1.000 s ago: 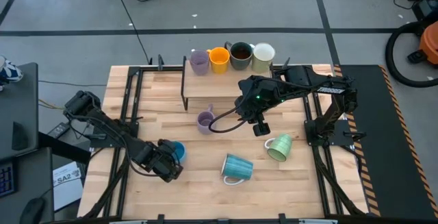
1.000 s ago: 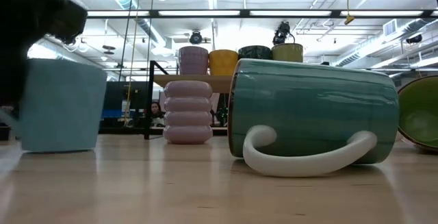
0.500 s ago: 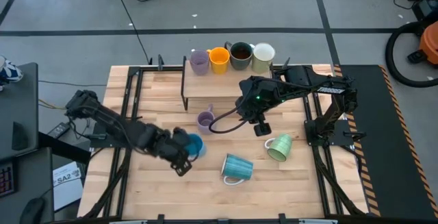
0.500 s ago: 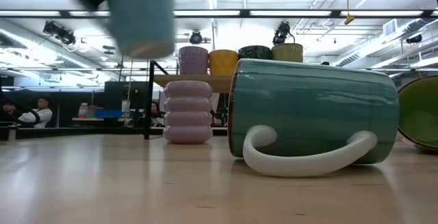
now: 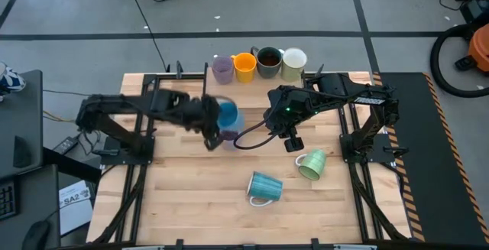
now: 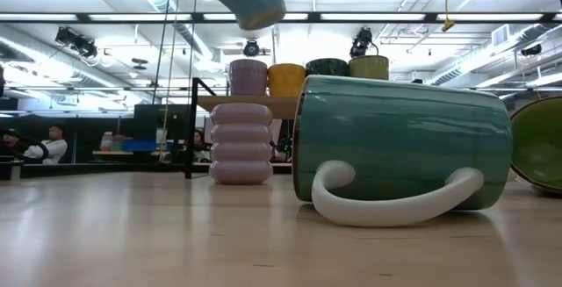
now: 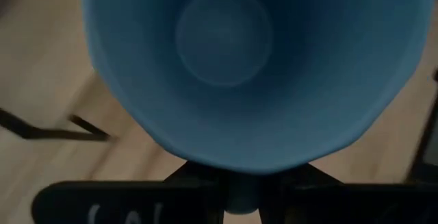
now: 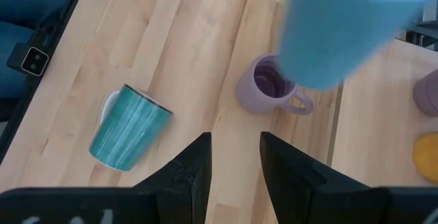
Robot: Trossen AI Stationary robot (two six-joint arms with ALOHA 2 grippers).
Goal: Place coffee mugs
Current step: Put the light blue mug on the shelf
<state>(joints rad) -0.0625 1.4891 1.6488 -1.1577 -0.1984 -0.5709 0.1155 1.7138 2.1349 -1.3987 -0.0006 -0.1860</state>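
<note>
Four mugs already sit in a row on the raised shelf [image 5: 229,97] at the back: lavender mug [image 5: 222,69], orange mug [image 5: 244,66], dark brown mug [image 5: 269,61], cream mug [image 5: 294,63]. My left claw [image 5: 210,120] is clamped on the blue mug [image 5: 228,115], pinching its handle. A second ago that mug was low at the front left of the worktop [image 5: 183,196]; now it's airborne mid-worktop, above the second lavender mug [image 8: 268,87] and near the shelf. Judging from that, transfer is well along and the set-down on the shelf comes next. Blue mug is empty inside, per left wrist view. My right claw [image 8: 234,157] hangs parked over the centre, fingers part open, holding nothing. Teal mug [image 5: 263,187] lies on its side at the front; pale green mug [image 5: 312,164] is tipped over at the right. Both are unplaced.
</note>
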